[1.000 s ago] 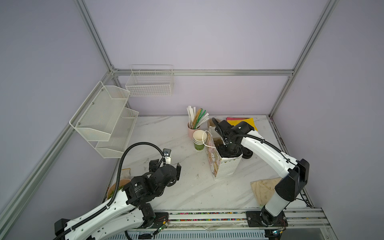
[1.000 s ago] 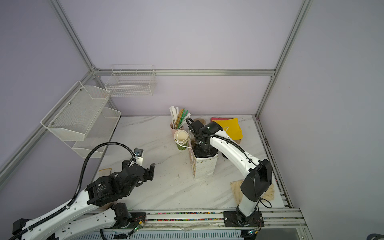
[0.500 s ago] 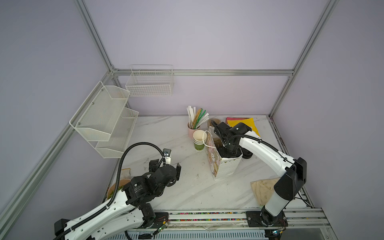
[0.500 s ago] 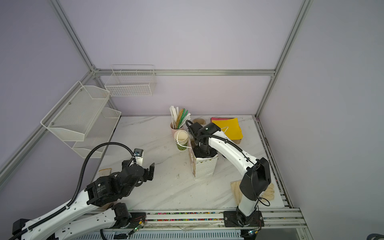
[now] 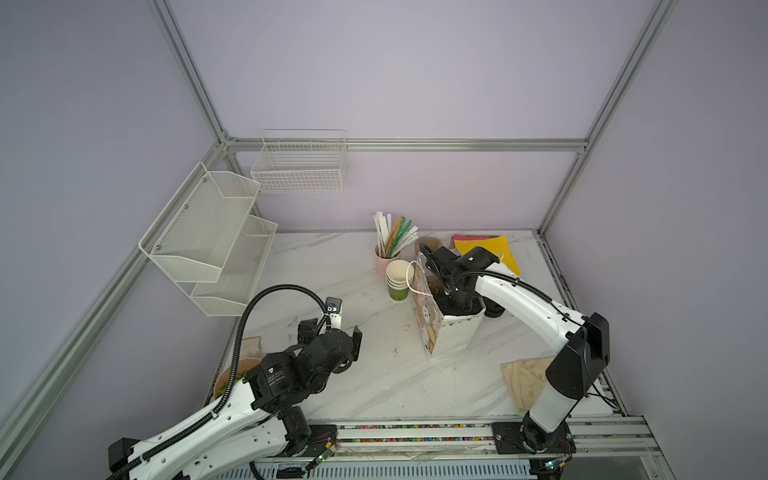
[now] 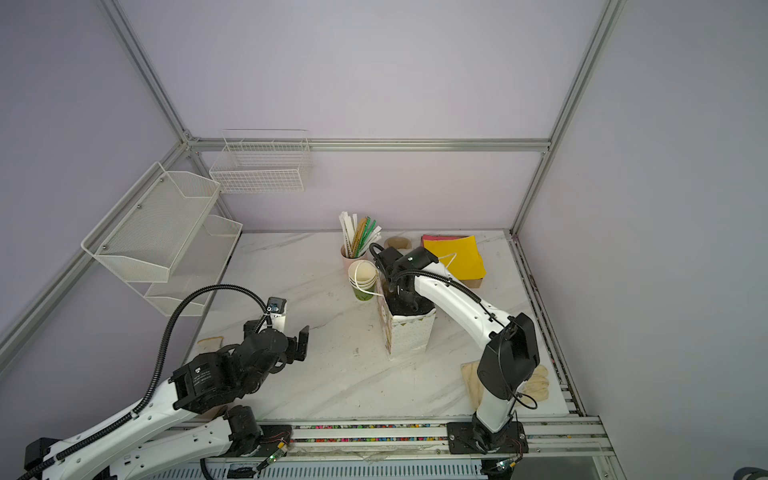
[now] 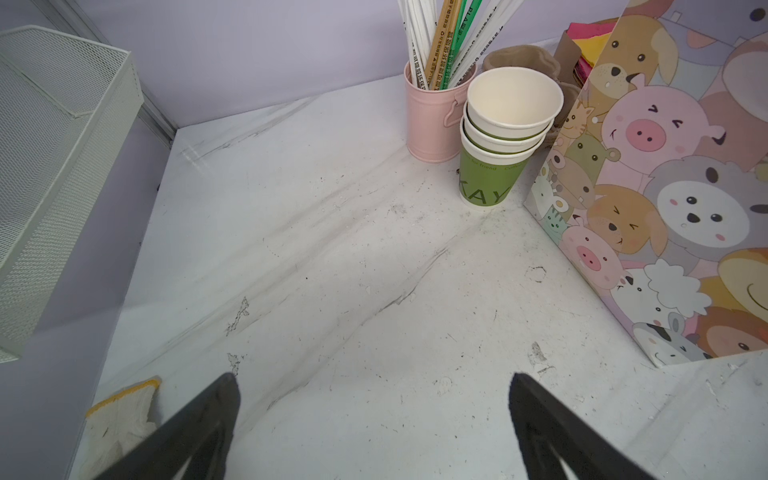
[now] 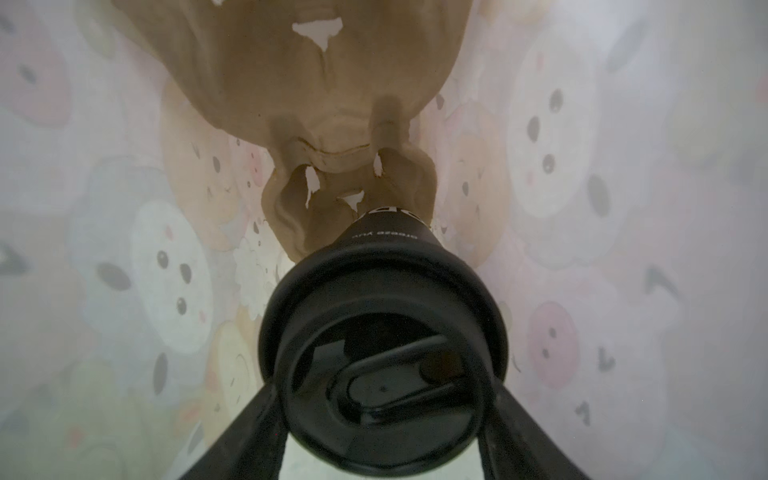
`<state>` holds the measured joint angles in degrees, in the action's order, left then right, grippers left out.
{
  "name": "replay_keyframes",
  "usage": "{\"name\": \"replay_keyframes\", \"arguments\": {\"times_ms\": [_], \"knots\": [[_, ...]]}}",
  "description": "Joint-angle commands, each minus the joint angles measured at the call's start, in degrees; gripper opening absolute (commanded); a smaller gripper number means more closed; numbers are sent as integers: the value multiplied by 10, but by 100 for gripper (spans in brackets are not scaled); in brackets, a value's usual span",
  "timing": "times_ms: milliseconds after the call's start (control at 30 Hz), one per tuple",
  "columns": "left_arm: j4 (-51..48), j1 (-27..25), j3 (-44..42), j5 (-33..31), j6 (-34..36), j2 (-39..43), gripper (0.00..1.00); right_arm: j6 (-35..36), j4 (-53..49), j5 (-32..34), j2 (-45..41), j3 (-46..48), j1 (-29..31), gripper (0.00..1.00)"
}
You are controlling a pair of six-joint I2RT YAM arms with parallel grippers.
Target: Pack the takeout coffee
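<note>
Nearby, cup stack (image 5: 399, 279) beside bag (image 5: 453, 338), pulp tray (image 8: 324, 83) inside

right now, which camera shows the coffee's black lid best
The right wrist view: the black lid fills the lower frame, gripped by the right gripper inside the bag. In both top views the right arm reaching into the bag hides it. The left wrist view shows only the bag's outside.

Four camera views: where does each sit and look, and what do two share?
Top views: high behind the arms, looking down on the marble table; both arms show.
Left wrist: low over the table, facing stack of green cups and gift bag; open left gripper shows.
Right wrist: inside the gift bag, looking down; right gripper holds the takeout coffee.
All share the gift bag.
</note>
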<state>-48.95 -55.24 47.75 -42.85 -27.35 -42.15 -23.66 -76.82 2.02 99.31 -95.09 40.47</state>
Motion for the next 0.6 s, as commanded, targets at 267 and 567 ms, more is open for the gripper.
{"name": "replay_keyframes", "arguments": {"times_ms": [267, 567], "knots": [[9, 3, 15, -7, 7, 5, 100, 1, 19, 11, 5, 42, 13, 68], [8, 3, 15, -6, 7, 2, 100, -1, 47, 7, 4, 89, 14, 68]]}}
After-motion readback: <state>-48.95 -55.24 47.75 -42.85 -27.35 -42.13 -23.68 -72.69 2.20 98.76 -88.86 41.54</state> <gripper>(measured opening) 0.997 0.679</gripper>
